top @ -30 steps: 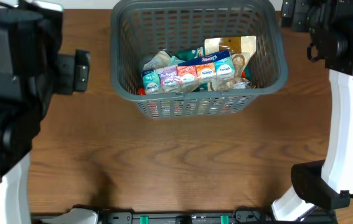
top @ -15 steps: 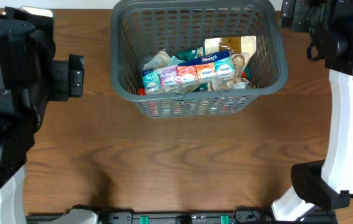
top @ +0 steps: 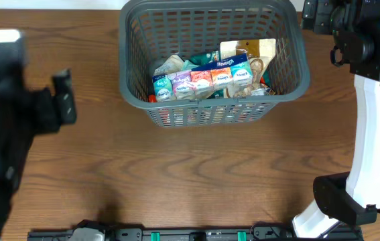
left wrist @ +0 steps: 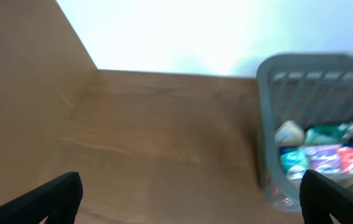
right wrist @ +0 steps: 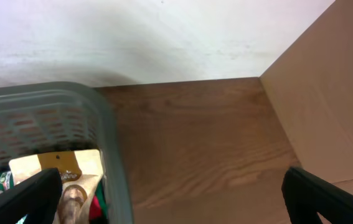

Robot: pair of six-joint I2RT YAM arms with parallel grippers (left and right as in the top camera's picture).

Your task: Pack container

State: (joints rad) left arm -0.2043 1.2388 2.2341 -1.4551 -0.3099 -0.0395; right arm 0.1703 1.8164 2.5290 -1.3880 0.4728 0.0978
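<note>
1. Brown wood-grain table (top: 196, 174) fills the overhead view; both wrist views show a pale wall behind it.
2. The container (top: 210, 115), a dark grey basket with slotted walls, stands upright at the middle of the table's far edge.
3. Inside the container, a row of small colourful snack packs (top: 203, 80) lies along its near wall. A tan pouch (top: 246, 50) sits behind them, toward the container's right side.
4. The left gripper (left wrist: 188, 186) hangs well to the left of the container over bare wood. Its fingers are spread wide with nothing between them.
5. The left arm (top: 15, 134) shows overhead only as a dark blur, left of the container.
6. The right gripper (right wrist: 170, 186) hangs just right of the container's far right corner. Its fingers are also spread wide and hold nothing.
7. The right arm (top: 374, 100), white with a black head, stands right of the container, clear of its wall.
8. A tan side panel (right wrist: 332, 112) rises right of the container, at the table's edge.
</note>
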